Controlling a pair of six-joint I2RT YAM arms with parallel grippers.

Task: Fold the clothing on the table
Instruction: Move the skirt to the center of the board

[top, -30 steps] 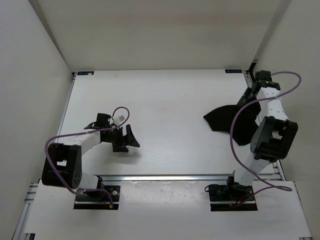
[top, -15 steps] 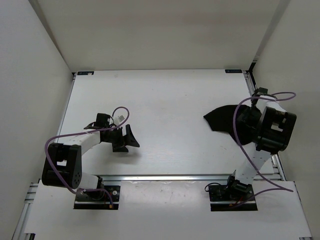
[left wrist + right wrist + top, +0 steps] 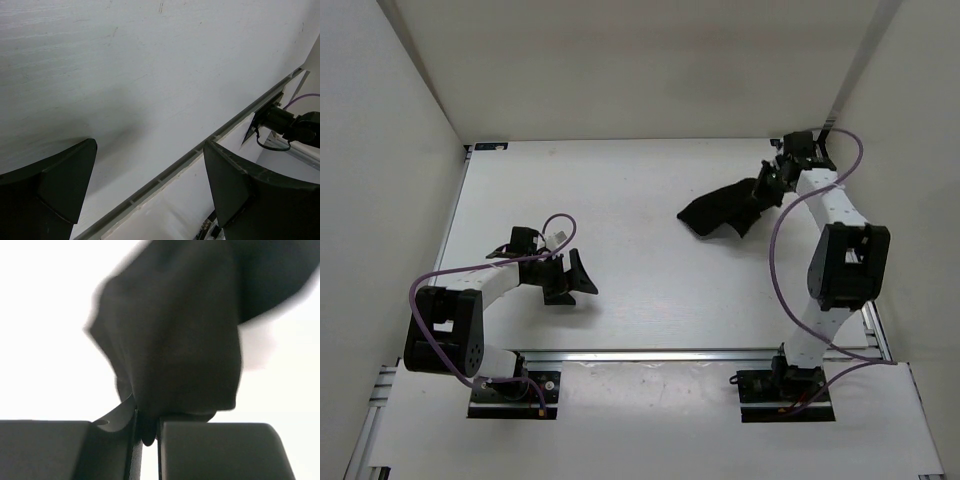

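pinching one edge of the black clothing, the right tool is almost pressed together, with the cloth caught between its two fingers. it is at the far right part of the white worktop. the clothing runs left from that tool in a bunched strip. the left tool is well apart, near the front left, spread wide over bare worktop.
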